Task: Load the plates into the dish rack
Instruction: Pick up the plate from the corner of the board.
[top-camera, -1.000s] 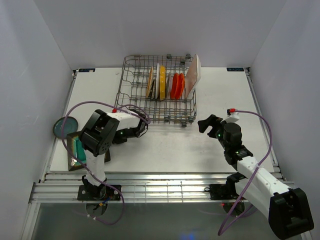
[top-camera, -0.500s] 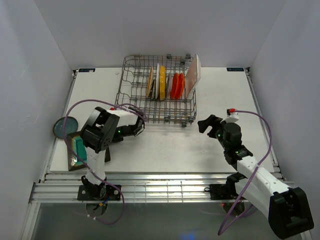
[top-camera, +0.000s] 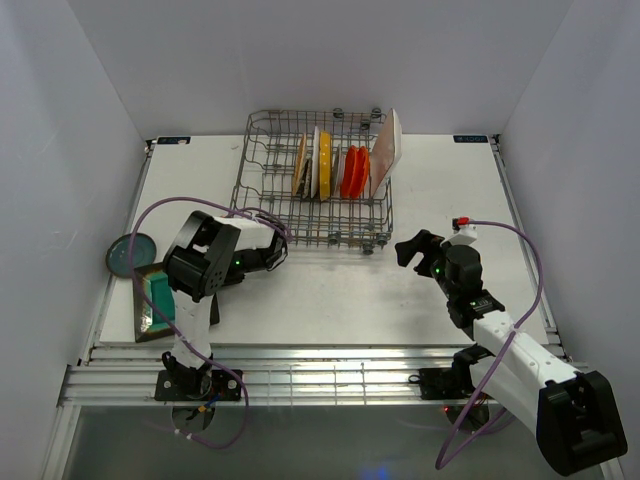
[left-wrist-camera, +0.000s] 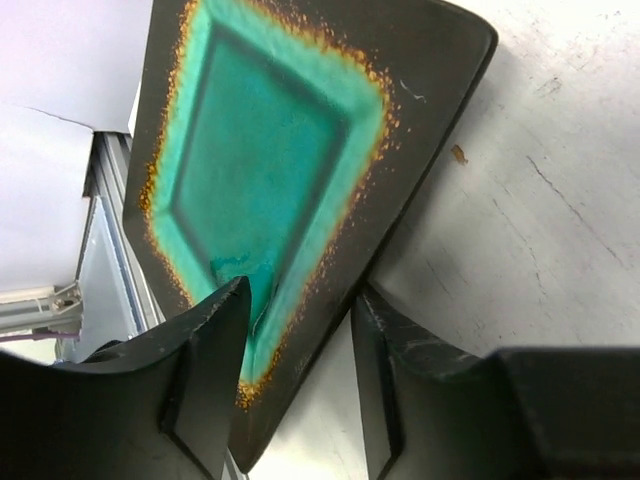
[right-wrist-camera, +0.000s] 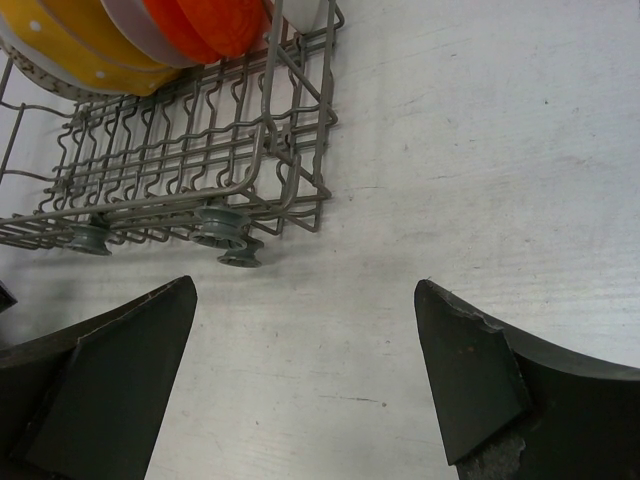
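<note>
The square teal plate (left-wrist-camera: 270, 160) with a brown rim lies at the table's front left corner (top-camera: 152, 300). My left gripper (left-wrist-camera: 300, 295) is closing and straddles its near edge, one finger over the teal face, the other beside the rim with a gap. In the top view my left arm (top-camera: 205, 265) hides that gripper. The dish rack (top-camera: 262, 190) holds wooden, white, yellow (top-camera: 325, 165), grey, orange-red (top-camera: 353, 172) and white rectangular (top-camera: 388, 150) plates upright. A dark teal round plate (top-camera: 130, 253) lies over the table's left edge. My right gripper (top-camera: 410, 247) is open and empty.
In the right wrist view the rack's front corner (right-wrist-camera: 290, 170) with its small wheels is just ahead of my right gripper (right-wrist-camera: 305, 370). White walls close in on three sides. The metal rail (top-camera: 320, 370) runs along the near edge.
My left arm has barely moved and still covers part of the square teal plate. The right arm has not moved.
</note>
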